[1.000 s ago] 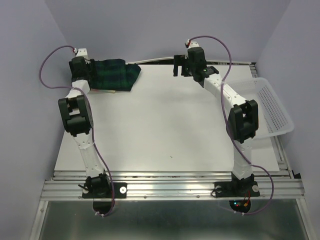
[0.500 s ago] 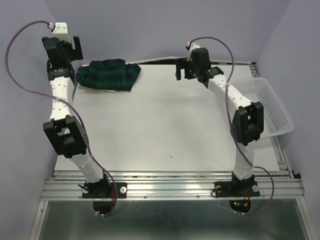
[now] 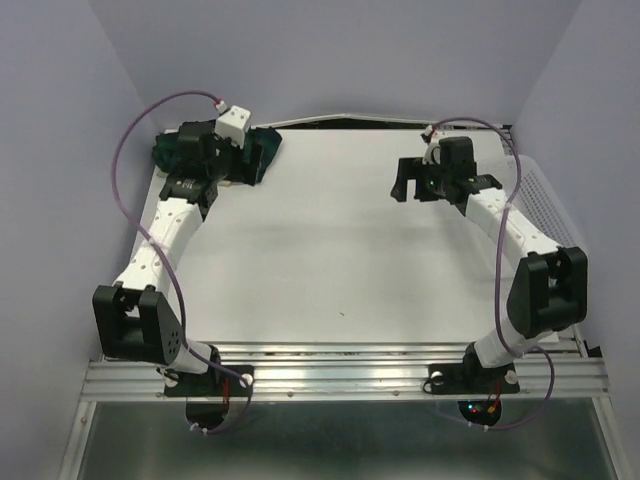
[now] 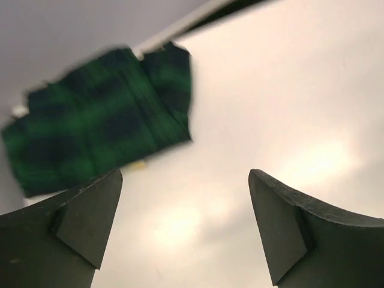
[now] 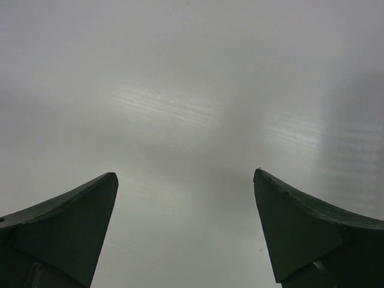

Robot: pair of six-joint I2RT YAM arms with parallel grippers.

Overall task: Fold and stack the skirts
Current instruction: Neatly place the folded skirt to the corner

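The green-and-navy plaid skirt (image 3: 165,150) lies folded at the table's far left corner, partly hidden behind my left arm. The left wrist view shows the plaid skirt (image 4: 102,120) blurred at upper left, with a sliver of pale yellow cloth (image 4: 139,163) under its near edge. My left gripper (image 3: 243,160) hovers by the skirt's near right side; in its own view the left gripper (image 4: 185,174) is open over bare table. My right gripper (image 3: 405,180) hangs open at the far right; the wrist view shows the right gripper (image 5: 185,174) with only table between its fingers.
A white mesh basket (image 3: 540,190) sits at the table's right edge, mostly behind my right forearm. The white table top (image 3: 330,250) runs to a metal rail (image 3: 340,375) at the near edge. Lavender walls close in the left, back and right.
My left gripper opened a little wider; the arm swung up to the far left, then back over the skirt. The right arm drew rightward and nearer.
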